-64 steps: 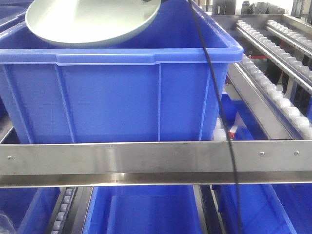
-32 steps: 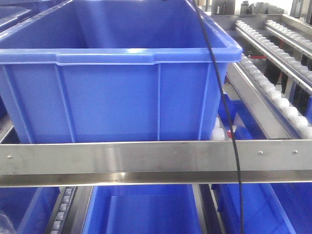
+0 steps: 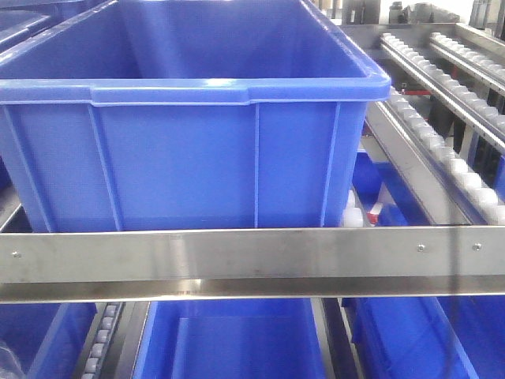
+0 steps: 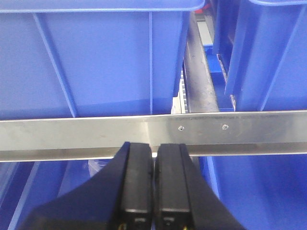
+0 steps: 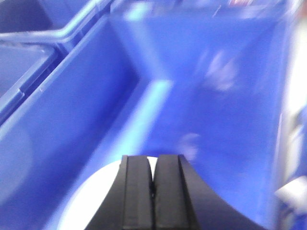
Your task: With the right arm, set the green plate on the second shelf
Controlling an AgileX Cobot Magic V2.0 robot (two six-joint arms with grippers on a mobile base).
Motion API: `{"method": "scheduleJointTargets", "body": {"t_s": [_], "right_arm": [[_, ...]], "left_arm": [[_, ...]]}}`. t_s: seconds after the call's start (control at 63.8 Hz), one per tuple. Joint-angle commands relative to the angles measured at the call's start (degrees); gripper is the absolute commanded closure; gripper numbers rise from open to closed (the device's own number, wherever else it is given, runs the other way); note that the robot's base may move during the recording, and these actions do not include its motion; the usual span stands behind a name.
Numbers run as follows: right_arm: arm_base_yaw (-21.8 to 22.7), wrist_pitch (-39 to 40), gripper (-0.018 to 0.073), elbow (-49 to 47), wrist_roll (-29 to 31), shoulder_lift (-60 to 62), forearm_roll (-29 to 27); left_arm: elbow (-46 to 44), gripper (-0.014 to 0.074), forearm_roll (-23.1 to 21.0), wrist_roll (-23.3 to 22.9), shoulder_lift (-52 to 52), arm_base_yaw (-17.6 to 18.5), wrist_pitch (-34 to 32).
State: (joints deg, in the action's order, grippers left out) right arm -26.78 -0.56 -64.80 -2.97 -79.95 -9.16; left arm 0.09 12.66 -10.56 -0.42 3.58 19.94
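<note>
The right hand, fingers pinched together on the green plate, holds it over a blue bin.

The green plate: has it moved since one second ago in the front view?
I can't tell. It was already out of the front view one second ago; now it is still out of that view and appears under the right gripper.

I can't read any text, label, brand or number from here: the blue bin has plain walls, the steel rail shows only screws, the roller tracks carry no markings, and the right wrist view is too blurred to make out any lettering
</note>
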Motion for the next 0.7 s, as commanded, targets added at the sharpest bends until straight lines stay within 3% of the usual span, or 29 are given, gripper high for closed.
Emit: {"method": "scheduleJointTargets", "body": {"t_s": [0.0,0.172,0.439,0.689], "right_arm": [[1.4,13.9,0.0507,6.3,0.5,7.5,2.7],[6.1,28.8,0.0507,24.1,0.5,17.6,2.8],[13.2,29.3,0.0507,40.1,0.5,32.0,2.8],[14.5,28.6,0.0507,45.9,0.5,38.3,2.8]], "left_arm": [[2.4,0.0472,0.2,-0.3,-1.1,0.1,-3.6],[2.4,0.0472,0.2,-0.3,-1.1,0.1,-3.6],[2.4,0.0472,0.2,-0.3,-1.1,0.1,-3.6],[2.4,0.0472,0.2,-0.3,-1.1,0.1,-3.6]]}}
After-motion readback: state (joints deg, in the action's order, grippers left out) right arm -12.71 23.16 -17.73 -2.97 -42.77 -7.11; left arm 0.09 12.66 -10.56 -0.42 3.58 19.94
